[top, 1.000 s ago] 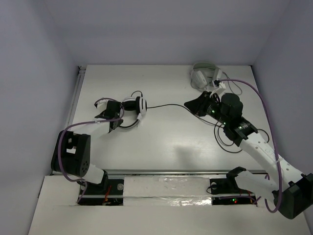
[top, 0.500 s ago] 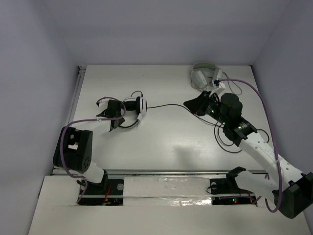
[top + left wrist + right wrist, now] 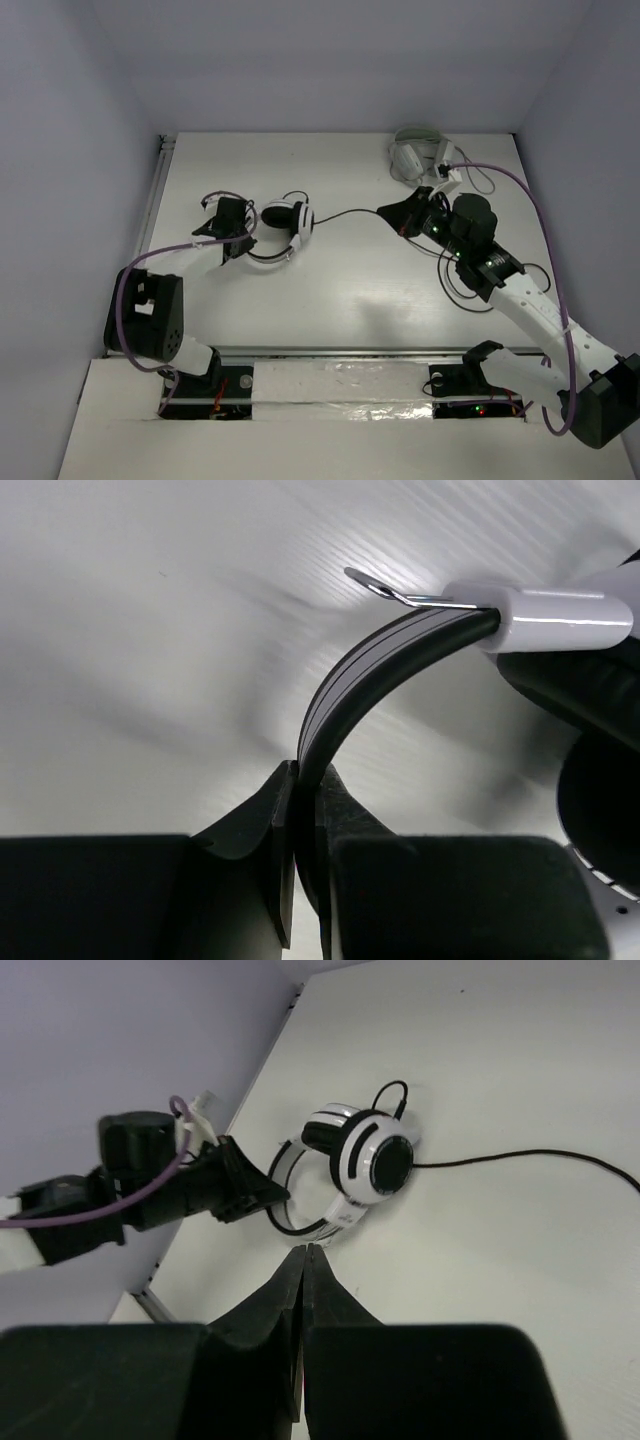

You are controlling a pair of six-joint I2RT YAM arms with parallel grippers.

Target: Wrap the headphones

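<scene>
**Item: black-and-white headphones (image 3: 288, 222), on the table (image 3: 350, 290). Landmark: pale grey headset (image 3: 412, 155) at the far edge.**

- Hidden or unclear:
  - In the left wrist view only a stretch of the headband (image 3: 372, 660), one white slider and a dark cup edge show. The rest is cut off at the right.
  - The cable (image 3: 350, 213) is thin. Its end toward the right claw cannot be traced from above, and it leaves the right wrist view at the frame edge.
  - The grey headset's own cord is partly covered by the right arm.
- Place: well apart from the grey headset, to its left and nearer the arm bases.
- Direction: the two ear cups (image 3: 378, 1160) lie close together at the end nearer the grey headset. The headband loops away from it, toward the left arm. The long axis runs on that slant, and the cable leads off the cups toward the grey headset.
- Left claw (image 3: 300, 815): jaws pinched tight on the headband, at the loop end farthest from the grey headset.
- Right claw (image 3: 303, 1260): jaws pressed together, just on the near side of the grey headset. Whether the cable is caught between them cannot be told.
</scene>
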